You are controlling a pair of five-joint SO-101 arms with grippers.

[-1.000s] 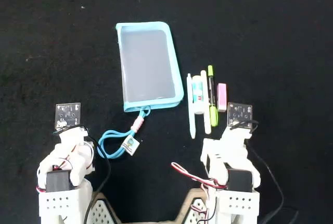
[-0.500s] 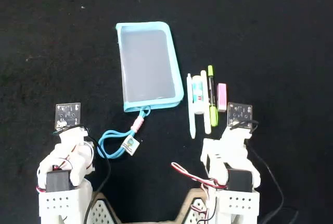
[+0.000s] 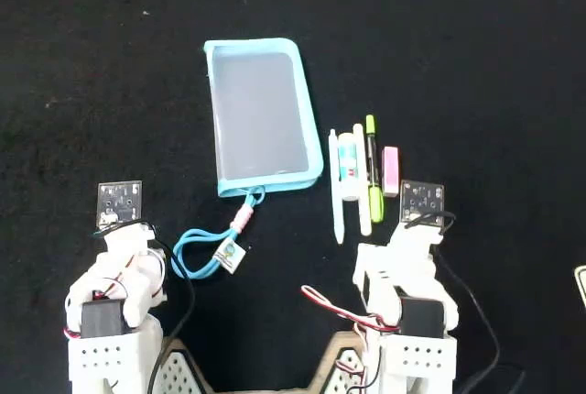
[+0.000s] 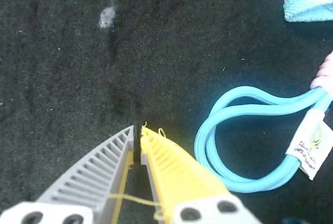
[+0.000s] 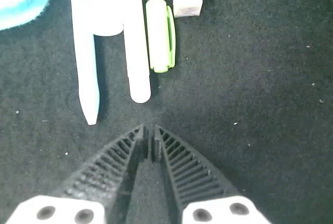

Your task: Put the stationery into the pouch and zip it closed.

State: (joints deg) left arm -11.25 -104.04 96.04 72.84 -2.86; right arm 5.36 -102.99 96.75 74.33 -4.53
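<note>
Turquoise and flat, the pouch (image 3: 261, 117) lies on the black cloth (image 3: 476, 64) with its long side running near to far, farther out than both my claws and a little left of the middle. Just right of it, apart from its edge, the stationery lies in a tight row, each piece pointing near to far: a white pen (image 3: 336, 191), a short white tube (image 3: 348, 165), a white marker (image 3: 363, 194), a green highlighter (image 3: 374, 174) and a pink eraser (image 3: 391, 170). My right claw (image 5: 150, 130) sits near of that row, its tips closed together on nothing, with the near ends of the marker and highlighter just beyond them and not touching. From the pouch's near end a blue strap (image 3: 203, 255) with a small white tag (image 3: 230, 255) loops toward me. My left claw (image 4: 137, 130) is pressed shut and empty too, resting over bare cloth left of that loop, near it but clear of it, well apart from the pouch itself.
</note>
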